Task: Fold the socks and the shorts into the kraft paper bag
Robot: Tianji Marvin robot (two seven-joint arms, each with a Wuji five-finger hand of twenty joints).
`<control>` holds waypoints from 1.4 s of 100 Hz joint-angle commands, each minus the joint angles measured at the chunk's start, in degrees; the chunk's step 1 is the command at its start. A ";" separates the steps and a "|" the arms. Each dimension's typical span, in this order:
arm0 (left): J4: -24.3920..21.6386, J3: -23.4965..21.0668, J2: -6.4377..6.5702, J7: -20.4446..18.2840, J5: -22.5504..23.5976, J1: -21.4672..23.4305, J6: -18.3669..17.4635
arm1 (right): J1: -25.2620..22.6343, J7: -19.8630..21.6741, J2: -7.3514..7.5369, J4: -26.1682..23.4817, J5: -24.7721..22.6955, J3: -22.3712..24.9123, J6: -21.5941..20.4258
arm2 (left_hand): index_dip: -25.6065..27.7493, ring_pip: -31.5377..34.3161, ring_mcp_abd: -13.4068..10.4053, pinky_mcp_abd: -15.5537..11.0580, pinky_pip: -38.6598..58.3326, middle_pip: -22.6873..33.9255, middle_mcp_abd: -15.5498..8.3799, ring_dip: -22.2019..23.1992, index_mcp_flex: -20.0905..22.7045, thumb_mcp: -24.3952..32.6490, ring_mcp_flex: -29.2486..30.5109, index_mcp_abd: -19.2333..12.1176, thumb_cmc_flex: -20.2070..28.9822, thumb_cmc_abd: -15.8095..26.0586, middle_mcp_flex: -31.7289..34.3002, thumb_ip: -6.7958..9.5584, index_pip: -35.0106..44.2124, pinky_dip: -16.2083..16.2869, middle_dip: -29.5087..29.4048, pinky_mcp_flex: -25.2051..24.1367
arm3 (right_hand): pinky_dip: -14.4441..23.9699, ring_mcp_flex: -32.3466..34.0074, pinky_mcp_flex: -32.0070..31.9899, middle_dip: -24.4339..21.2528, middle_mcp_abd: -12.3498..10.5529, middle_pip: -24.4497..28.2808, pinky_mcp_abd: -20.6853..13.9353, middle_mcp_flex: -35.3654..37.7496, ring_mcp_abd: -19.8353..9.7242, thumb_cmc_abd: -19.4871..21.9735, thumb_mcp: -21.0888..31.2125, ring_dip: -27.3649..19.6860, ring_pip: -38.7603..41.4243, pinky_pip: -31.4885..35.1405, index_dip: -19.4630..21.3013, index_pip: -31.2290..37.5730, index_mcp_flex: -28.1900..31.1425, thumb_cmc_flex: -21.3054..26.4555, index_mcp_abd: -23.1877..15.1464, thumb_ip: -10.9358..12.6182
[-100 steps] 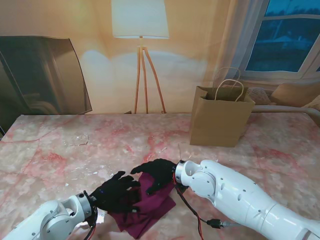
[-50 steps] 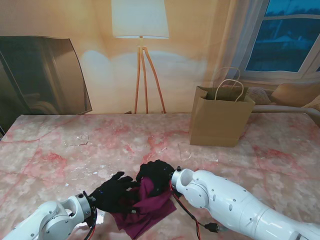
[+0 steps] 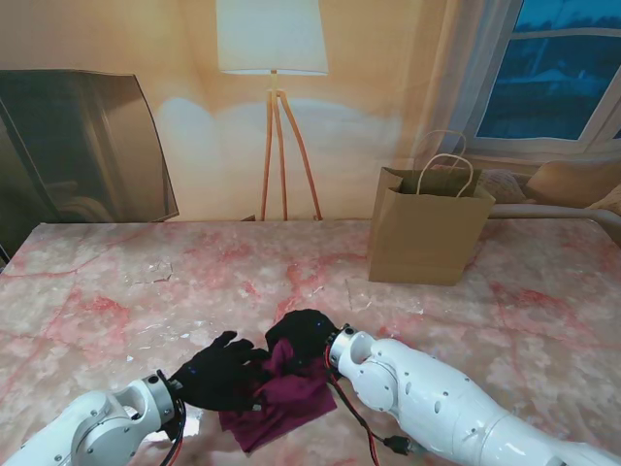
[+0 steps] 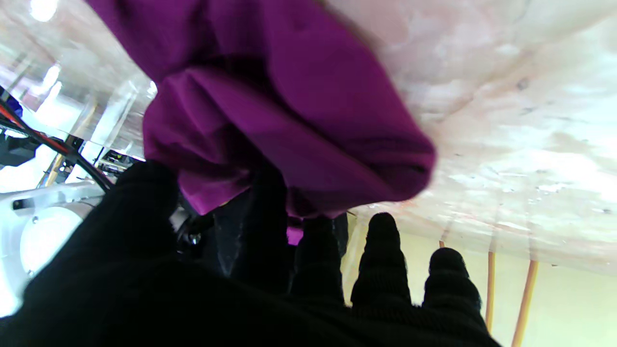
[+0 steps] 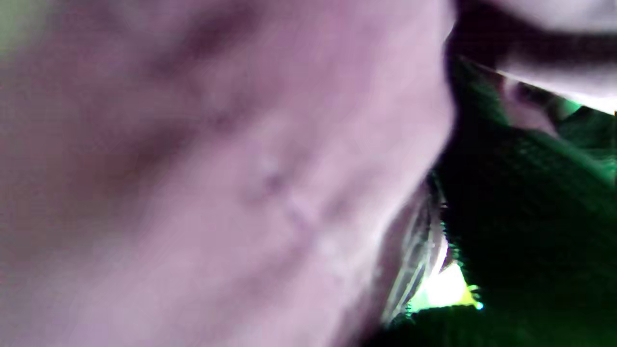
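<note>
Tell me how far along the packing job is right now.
Early on. Nothing looks packed: the bag stands upright at the far right of the table, away from the work. In hand: both the left robot hand and the right robot hand are on the bunched purple shorts, mid-fold. Left: finishing the fold, bagging it, and the socks, which I can't see.

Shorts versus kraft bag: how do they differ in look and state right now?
The shorts are purple, soft and bunched flat near me; the kraft paper bag is tan, stiff and upright farther away, to the right. The left hand and right hand are on the shorts; the bag stands untouched. Both rest on the marble table.
</note>
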 commanded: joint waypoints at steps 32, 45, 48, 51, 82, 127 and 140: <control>-2.37 -7.25 -1.57 5.45 -3.02 5.41 3.86 | -5.10 8.17 3.23 -4.61 1.35 4.45 1.60 | -2.41 -0.91 -1.19 -0.49 -0.68 -0.22 4.89 -0.78 -6.40 -0.17 -2.09 2.29 -1.35 0.60 -3.34 1.64 -5.74 0.18 0.16 -0.17 | 1.43 10.72 3.24 14.76 -5.34 16.76 -4.28 3.23 -0.05 2.48 3.49 18.88 19.08 4.77 -51.31 -22.08 -16.62 7.55 17.32 0.57; -2.78 -8.88 -1.80 5.36 -4.00 6.13 5.54 | -6.00 8.78 3.60 -5.53 1.36 5.33 3.29 | -2.42 -1.05 -1.03 -0.41 -0.97 -0.24 4.91 -0.95 -5.88 -0.10 -2.23 2.00 -1.31 0.75 -3.38 1.69 -6.01 -0.14 0.15 -0.19 | 1.44 11.36 2.47 16.43 -7.53 21.65 -3.62 5.18 -1.25 1.97 4.60 19.82 20.44 3.06 -52.66 -23.68 -17.99 5.78 18.65 1.08; -2.82 -9.11 -1.81 5.22 -4.05 6.19 5.90 | -6.10 9.15 3.74 -5.84 1.27 5.36 3.84 | -2.42 -1.10 -1.05 -0.41 -1.07 -0.31 4.86 -1.00 -5.85 -0.12 -2.28 2.03 -1.37 0.89 -3.52 1.69 -6.08 -0.27 0.12 -0.18 | 1.07 11.49 1.48 16.38 -7.64 22.74 -3.36 5.47 -1.30 1.92 4.67 20.12 20.79 1.71 -52.74 -23.52 -17.55 5.30 19.23 1.30; -2.85 -9.31 -1.80 5.07 -4.03 6.21 6.23 | -6.17 9.35 3.88 -6.13 1.00 5.32 4.50 | -2.42 -1.19 -0.92 -0.36 -1.20 -0.40 4.98 -1.07 -5.85 -0.15 -2.41 2.09 -1.43 1.09 -3.77 1.71 -6.17 -0.42 0.08 -0.18 | 0.55 11.90 0.53 16.81 -7.70 24.43 -2.99 6.07 -1.35 2.28 4.86 20.82 21.95 0.22 -52.74 -23.05 -16.13 4.19 19.50 2.09; -2.44 -9.46 -1.88 5.10 -4.16 5.92 7.67 | -7.99 6.47 3.41 -6.38 1.17 7.76 4.17 | -2.15 -1.50 -1.21 -0.36 -1.91 -0.59 4.22 -1.45 -5.06 -0.03 -2.61 1.29 -1.74 2.19 -4.67 2.06 -6.12 -1.65 -0.03 0.12 | 1.77 -9.66 -3.69 24.01 -5.55 14.40 0.77 -7.84 2.07 20.04 0.62 21.19 16.41 2.03 -30.60 -5.77 -1.47 -3.11 -7.79 1.74; -1.36 -9.29 -1.82 4.26 -4.80 5.43 9.05 | -12.43 1.23 0.96 -8.70 9.63 16.73 2.58 | -1.91 -1.53 -1.28 -0.32 -1.86 -0.63 3.97 -1.60 -4.41 -0.83 -2.67 1.26 -1.48 3.43 -4.79 2.16 -5.94 -2.18 -0.36 0.13 | -8.05 14.71 21.11 -17.32 2.81 -3.19 -9.89 13.82 4.92 8.30 4.38 -3.14 15.47 17.52 -23.69 -2.39 0.28 7.13 -8.01 1.89; -1.45 -9.55 -1.81 3.90 -4.80 5.51 9.79 | -13.00 -0.72 0.59 -8.90 9.98 18.25 1.43 | -1.70 -1.55 -1.23 -0.23 -1.81 -0.55 4.45 -1.62 -3.49 -1.21 -2.74 1.69 -1.32 3.66 -4.56 2.21 -5.52 -2.25 -0.37 0.13 | -7.57 14.50 20.79 -13.72 1.44 -6.33 -10.16 15.19 4.90 8.26 3.54 -0.86 16.05 16.58 -30.88 -4.14 3.89 7.79 -7.85 2.20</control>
